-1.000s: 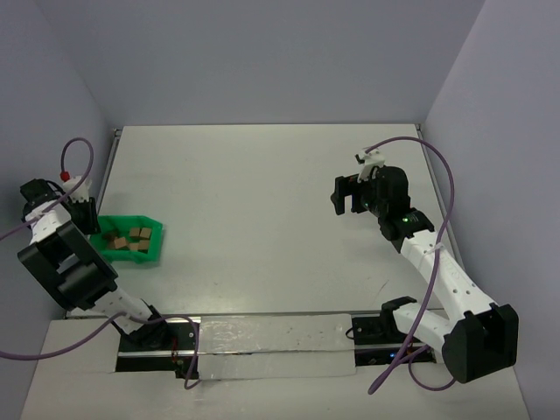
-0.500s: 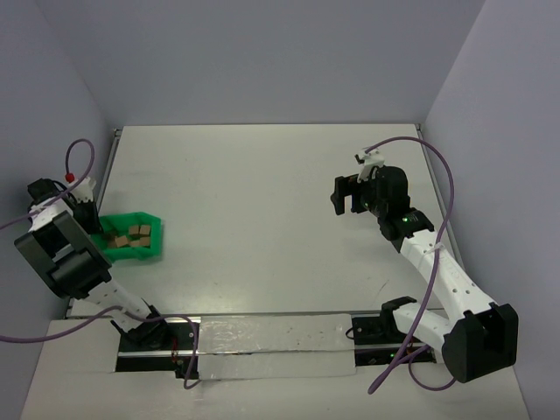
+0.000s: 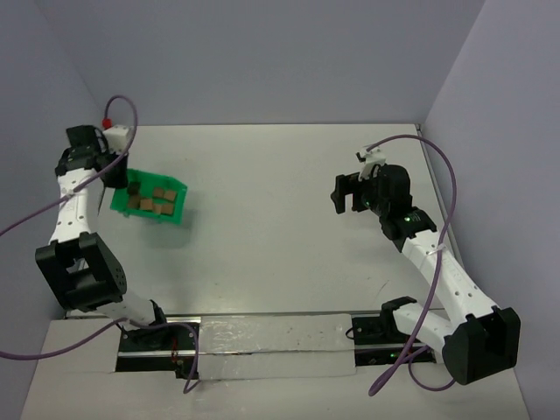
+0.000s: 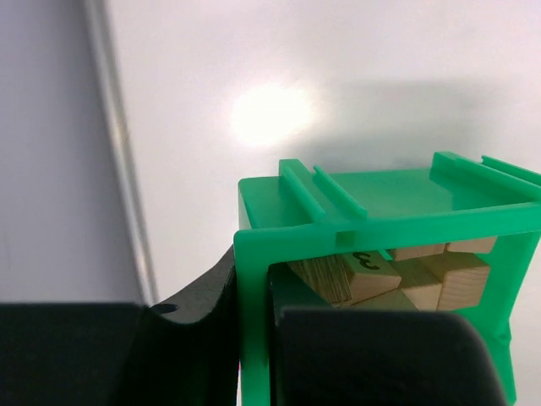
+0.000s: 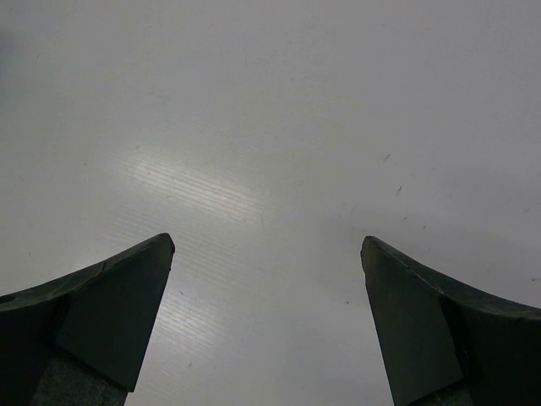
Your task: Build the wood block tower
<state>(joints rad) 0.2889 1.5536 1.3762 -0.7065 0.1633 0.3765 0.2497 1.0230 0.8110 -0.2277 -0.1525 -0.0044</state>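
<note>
At the fetching stage, the left gripper (image 4: 252, 326) clamps the wall of the green plastic tray (image 3: 181, 198) of small tan wooden cubes (image 3: 150, 199), while the right gripper (image 5: 266, 245) gapes wide and empty; tipping them out seems next.

wood blocks (image 3: 162, 192): about 7 showing | green tray (image 3: 182, 206): 1 | arms: 2, left arm (image 3: 70, 210) and right arm (image 3: 430, 254)

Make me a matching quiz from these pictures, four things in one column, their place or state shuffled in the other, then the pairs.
1. green plastic tray
2. light-tan wooden cubes
3. left pincer
4. right pincer

A. open over the white table
B. lying inside the tray
C. pinched by one wall
D. shut on the tray

Pairs: 1-C, 2-B, 3-D, 4-A
</note>
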